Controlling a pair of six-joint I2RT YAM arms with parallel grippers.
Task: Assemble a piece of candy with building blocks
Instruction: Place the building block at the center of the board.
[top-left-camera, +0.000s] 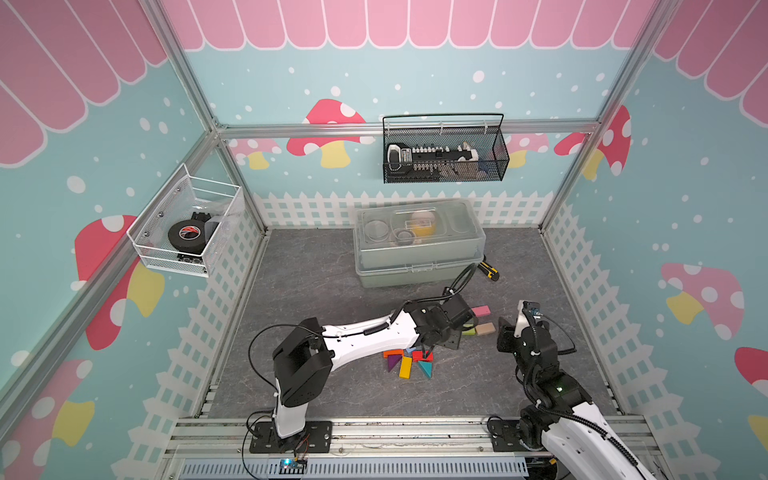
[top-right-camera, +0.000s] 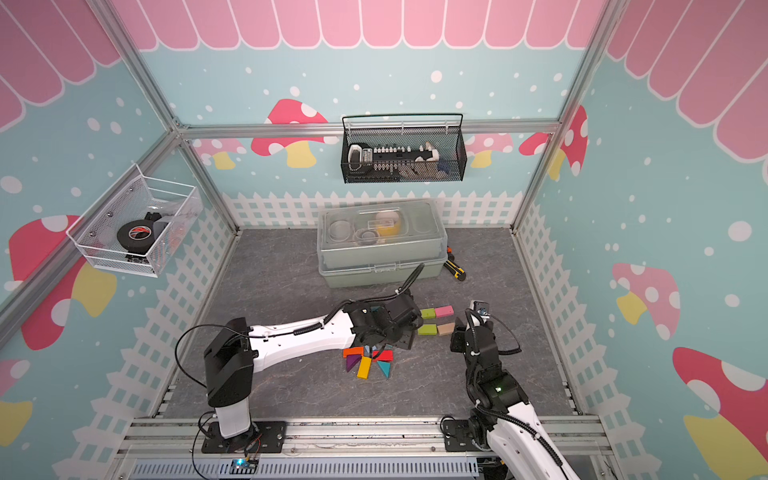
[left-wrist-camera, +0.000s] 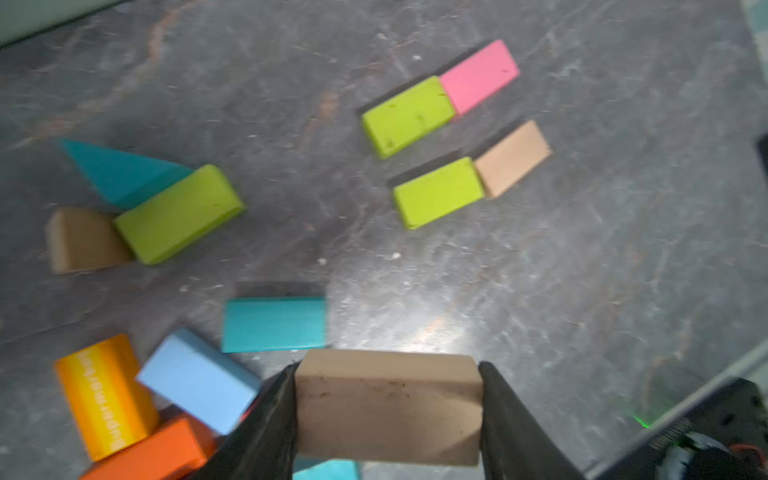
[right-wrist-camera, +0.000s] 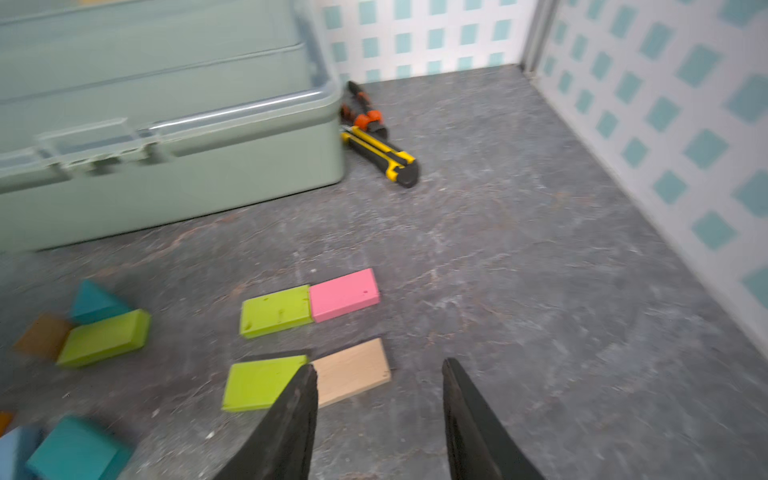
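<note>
1. Building blocks (top-left-camera: 405, 368) lie on the grey tabletop (top-left-camera: 311, 270), most of them in a loose heap near its middle, under the left arm's wrist.
2. Four blocks sit flat in two neat rows. A green bar (left-wrist-camera: 407, 116) touches a pink bar (left-wrist-camera: 478, 77) end to end. Just beside them, a second green bar (left-wrist-camera: 438, 191) touches a tan bar (left-wrist-camera: 513, 158).
3. Left gripper (left-wrist-camera: 387, 370) is clenched on a plain wooden block (left-wrist-camera: 388, 409) next to the heap.
4. Right gripper (right-wrist-camera: 379, 368) is released and empty, near the tan bar.
5. Progress looks early: the rows seem to be the start of the candy's body. The teal triangle (left-wrist-camera: 120, 174) and the other heap pieces are not yet placed.
6. At the back, a closed clear-lidded box (top-left-camera: 419, 266) holds round dishes and something yellow, with no blocks visible inside.
7. On the back wall, a black mesh basket (top-left-camera: 444, 174) holds a black-and-white tool.
8. On the side wall, a white mesh basket (top-left-camera: 149, 249) holds a roll of black tape (top-left-camera: 185, 235).
</note>
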